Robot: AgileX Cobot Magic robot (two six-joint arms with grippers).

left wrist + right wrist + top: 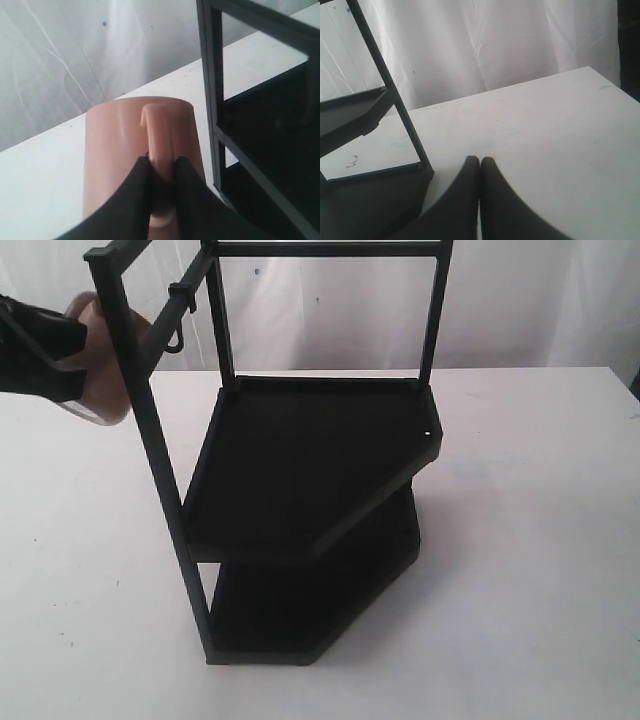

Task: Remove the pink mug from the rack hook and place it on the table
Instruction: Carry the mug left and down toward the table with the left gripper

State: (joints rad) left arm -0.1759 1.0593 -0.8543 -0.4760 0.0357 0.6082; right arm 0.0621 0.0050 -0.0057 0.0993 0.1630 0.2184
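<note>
Grip first: clamped the handle (157,130) of the pink mug (115,150) between the narrowed fingers of the left gripper (162,187), likely because the loop gave the surest hold for lifting it off. Held the mug tilted in the air, already apart from the rack hook (178,292), just beside the rack (300,460) and well above the table (540,540). Hung close to the front upright bar (152,440), a thing that could be struck on the way down. Had the right gripper (480,170) pressed together on nothing, well above the table off to the side of the rack.

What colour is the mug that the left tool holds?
Dusty pink-tan, plain; the mug shows best in the left wrist view.
</note>
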